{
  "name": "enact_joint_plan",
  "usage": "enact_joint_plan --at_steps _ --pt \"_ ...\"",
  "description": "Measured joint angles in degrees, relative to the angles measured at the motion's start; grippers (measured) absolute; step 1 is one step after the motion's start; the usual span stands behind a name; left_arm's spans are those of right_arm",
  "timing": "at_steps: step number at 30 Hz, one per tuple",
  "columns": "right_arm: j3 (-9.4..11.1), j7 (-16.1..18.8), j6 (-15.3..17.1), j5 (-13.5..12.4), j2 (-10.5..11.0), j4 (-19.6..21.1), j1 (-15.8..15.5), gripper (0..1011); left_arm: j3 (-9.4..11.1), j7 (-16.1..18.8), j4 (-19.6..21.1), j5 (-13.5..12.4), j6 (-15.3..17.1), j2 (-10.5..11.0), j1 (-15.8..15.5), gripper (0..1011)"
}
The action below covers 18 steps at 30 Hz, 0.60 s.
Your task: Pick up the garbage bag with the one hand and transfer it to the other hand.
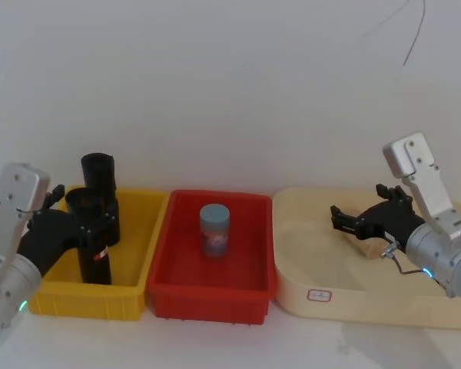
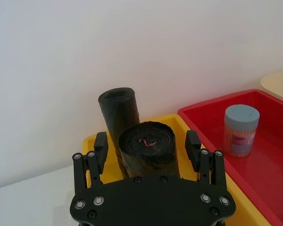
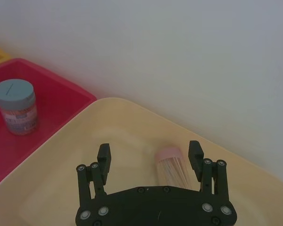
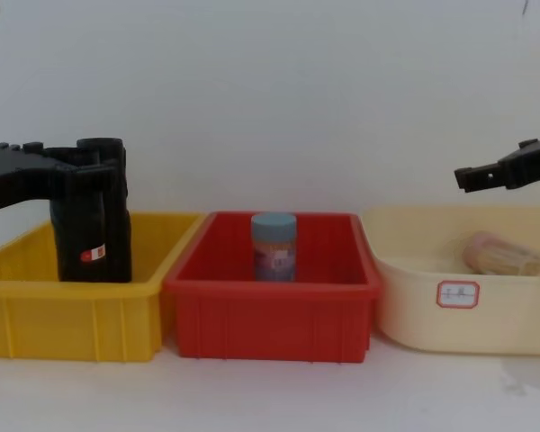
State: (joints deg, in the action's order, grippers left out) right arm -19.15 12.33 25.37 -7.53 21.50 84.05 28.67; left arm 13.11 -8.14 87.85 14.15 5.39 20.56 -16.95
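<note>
Three containers are sitting in a row on the white worktop (image 4: pixel 270 396): a yellow bin (image 1: pixel 84 301) on the robot's left, a red bin (image 1: pixel 207 304) in the middle and a cream tub (image 1: pixel 353 301) on the right, each just beside the next.

The yellow bin is holding two black rolls, both standing upright. The nearer one is the garbage bag (image 4: pixel 92 236), showing its small red-and-white sticker low on its side. The second black roll (image 2: pixel 118 106) is standing close behind it and reaching a little higher. The left tool (image 2: pixel 147 143) is reaching into the yellow bin at the level of the garbage bag's top. It is released, and its fingers (image 2: pixel 101 147) are straddling the bag, one on each side, with a narrow gap showing between each finger and the bag.

The red bin is holding a single jar with a grey-blue lid (image 1: pixel 214 229), standing upright near the middle of its floor.

The cream tub, wearing a small white label (image 4: pixel 457 293) on its front wall, is holding a clear jar of toothpicks with a pink lid (image 3: pixel 172 169), lying on its side. The right tool (image 3: pixel 150 155) is hovering above the tub near that jar, released and gripping nothing.
</note>
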Motion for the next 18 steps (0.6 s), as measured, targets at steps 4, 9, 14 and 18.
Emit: enact_joint_plan --at_steps 4,9,14,18 --pt "0.0 0.0 0.0 0.0 0.0 0.0 0.0 1001 0.0 0.3 -1.0 -0.4 -0.4 -0.8 -0.6 1001" --pt "0.0 0.0 0.0 0.0 0.0 0.0 0.0 1000 0.1 0.4 -2.1 -0.6 -0.8 -1.6 -1.3 1000" --pt "0.0 0.0 0.0 0.0 0.0 0.0 0.0 1001 0.3 0.1 -3.9 -0.8 -1.1 -2.6 -2.3 1000" --pt "0.0 0.0 0.0 0.0 0.0 0.0 0.0 1000 0.6 -0.3 -5.2 -0.9 -1.4 -3.2 -3.0 1000"
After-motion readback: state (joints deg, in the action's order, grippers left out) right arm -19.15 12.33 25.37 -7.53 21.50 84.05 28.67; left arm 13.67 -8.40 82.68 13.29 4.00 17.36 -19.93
